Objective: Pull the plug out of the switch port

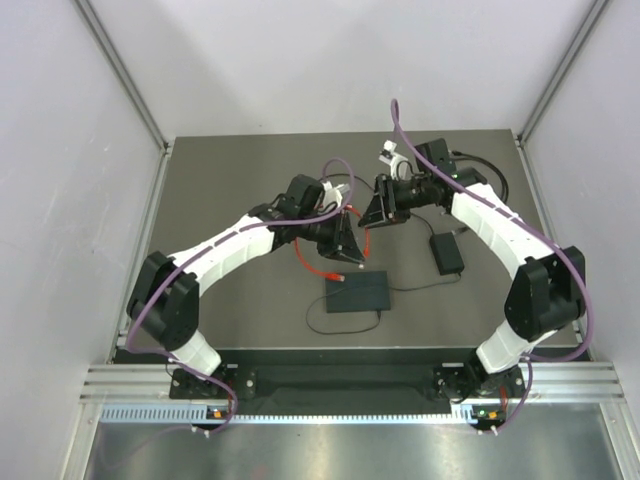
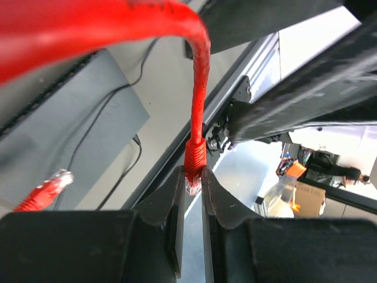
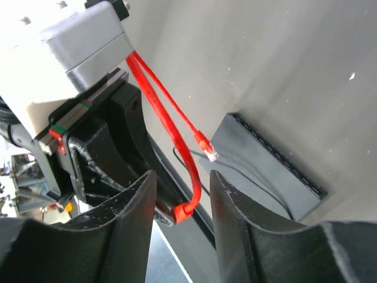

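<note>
Switch (image 1: 358, 292) lies flat on the dark bench (image 1: 230, 180), near the middle and toward the near edge, between the two arm bases. The right wrist view shows its grey top (image 3: 259, 159) with a row of small sockets along one long edge. No socket seen there has anything in it. No lettering on it can be read at this size.

The plug (image 2: 193, 174) is out of the switch and raised above the bench. It is pinched between the left fingers (image 2: 171, 203), which are clenched on its clear tip. From it a red cable (image 2: 199, 88) rises, bends over and runs down to a second plug (image 1: 350, 270) at its other end. That one hangs loose just beside the far edge of the switch. Whether it touches the bench cannot be told.

In the overhead view the left fingers (image 1: 345, 243) sit just far of the switch, slightly left of its centre. The right fingers (image 1: 385, 207) are farther back and to the right, near the left ones but apart from them. The right fingers (image 3: 126, 218) are spread and hold nothing, and the held plug (image 3: 182, 212) shows through the gap between them.

A small black power adapter (image 1: 447, 252) lies to the right of the switch. A thin black lead (image 1: 410, 287) runs from it to the switch.
</note>
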You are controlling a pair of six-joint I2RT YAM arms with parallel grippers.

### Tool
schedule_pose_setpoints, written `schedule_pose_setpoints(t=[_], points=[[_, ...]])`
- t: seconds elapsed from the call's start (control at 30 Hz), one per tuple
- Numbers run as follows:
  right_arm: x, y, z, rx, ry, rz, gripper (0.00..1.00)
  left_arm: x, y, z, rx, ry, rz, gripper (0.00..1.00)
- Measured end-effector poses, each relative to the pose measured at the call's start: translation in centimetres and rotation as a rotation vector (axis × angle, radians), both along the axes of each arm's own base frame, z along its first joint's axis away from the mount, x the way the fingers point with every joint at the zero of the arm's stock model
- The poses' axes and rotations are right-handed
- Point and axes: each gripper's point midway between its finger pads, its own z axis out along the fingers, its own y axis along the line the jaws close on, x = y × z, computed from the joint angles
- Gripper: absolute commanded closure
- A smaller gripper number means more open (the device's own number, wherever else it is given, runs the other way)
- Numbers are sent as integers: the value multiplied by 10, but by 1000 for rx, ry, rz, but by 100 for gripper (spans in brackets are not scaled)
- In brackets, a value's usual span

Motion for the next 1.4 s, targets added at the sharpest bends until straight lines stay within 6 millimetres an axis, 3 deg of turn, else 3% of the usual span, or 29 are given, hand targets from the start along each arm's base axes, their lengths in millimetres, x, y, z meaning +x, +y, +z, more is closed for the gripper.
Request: schedule_pose_setpoints(t=[0.23, 0.27, 0.33, 0.37, 0.43, 0.47, 0.6, 0.8, 0.97, 1.13, 1.3, 1.4], points=[[1, 2, -1, 12, 12, -11, 75, -12, -7, 3, -16, 21, -33, 100], [2, 2, 0, 14, 16, -16, 79, -12, -7, 3, -16, 23, -34, 100], [4, 3, 0, 18, 18, -26, 97, -13, -8, 4, -18, 25, -37, 100], [5, 3, 0, 17, 17, -34, 100, -14, -8, 4, -20, 27, -40, 98], [7, 2, -3, 9, 25, -51, 100, -14, -7, 4, -19, 26, -42, 77], [9, 2, -4, 5, 34, -64, 100, -14, -7, 3, -15, 23, -42, 57], [18, -3, -5, 5, 69, -133, 100, -9, -3, 4, 21, -13, -32, 41], [54, -32, 3, 70, 98, -294, 100, 15, 8, 16, 99, -119, 31, 36], [104, -83, 15, 163, 107, -504, 100, 50, 43, 25, 215, -231, 160, 37], [156, -167, 19, 248, 93, -773, 100, 71, 76, 18, 294, -251, 242, 38], [190, -261, 6, 234, 57, -1087, 100, 70, 91, 1, 340, -217, 250, 38], [203, -296, 1, 212, 8, -1225, 100, 70, 94, -2, 350, -228, 237, 38]])
